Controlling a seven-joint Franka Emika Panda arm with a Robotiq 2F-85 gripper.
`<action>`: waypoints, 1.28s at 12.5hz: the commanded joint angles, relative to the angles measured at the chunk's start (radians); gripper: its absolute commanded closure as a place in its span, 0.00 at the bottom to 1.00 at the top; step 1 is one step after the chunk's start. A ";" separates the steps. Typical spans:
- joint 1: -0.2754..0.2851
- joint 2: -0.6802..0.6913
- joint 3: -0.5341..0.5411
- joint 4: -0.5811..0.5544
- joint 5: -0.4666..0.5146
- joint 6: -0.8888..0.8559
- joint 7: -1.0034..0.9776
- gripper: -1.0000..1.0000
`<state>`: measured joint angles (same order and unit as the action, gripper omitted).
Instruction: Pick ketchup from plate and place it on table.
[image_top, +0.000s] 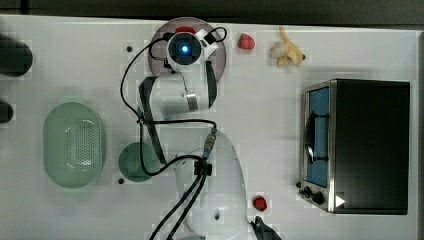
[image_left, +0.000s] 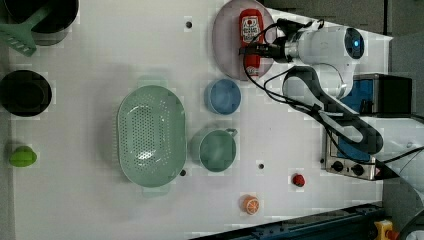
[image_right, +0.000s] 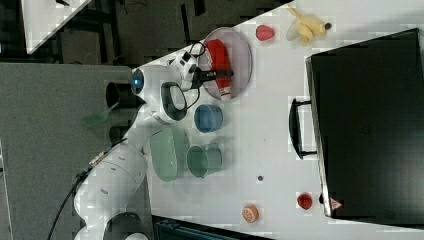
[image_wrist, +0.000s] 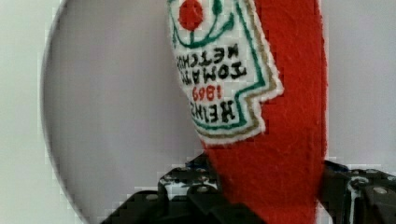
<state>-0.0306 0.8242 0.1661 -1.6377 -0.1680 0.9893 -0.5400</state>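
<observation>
The red ketchup (image_left: 248, 27) lies flat on the mauve-grey plate (image_left: 227, 40), at the far edge of the white table (image_left: 125, 50). My gripper (image_left: 250, 50) reaches across the bottle's upper body, with a finger on each side of it. In the wrist view the black fingers (image_wrist: 187, 186) press against both sides of the red felt ketchup (image_wrist: 289, 154), and the plate (image_wrist: 116, 116) lies behind it. The right view shows the gripper (image_right: 220, 74) over the ketchup (image_right: 218, 55) on the plate (image_right: 242, 55). In the top view the hand covers most of the ketchup (image_top: 186, 30).
A blue bowl (image_left: 222, 96) sits just beside the plate, then a green cup (image_left: 216, 150) and a green basket (image_left: 150, 136). A strawberry (image_top: 245, 41) and a yellow plush (image_top: 287, 50) lie to the top view's right of the plate. A toaster oven (image_top: 360, 145) stands further right.
</observation>
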 joint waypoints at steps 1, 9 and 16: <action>-0.012 -0.104 0.008 0.086 0.006 -0.072 -0.008 0.40; -0.110 -0.384 0.002 0.026 0.184 -0.428 -0.002 0.40; -0.152 -0.650 -0.034 -0.391 0.181 -0.340 0.008 0.40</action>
<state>-0.1859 0.1223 0.1345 -1.9707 0.0096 0.6562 -0.5386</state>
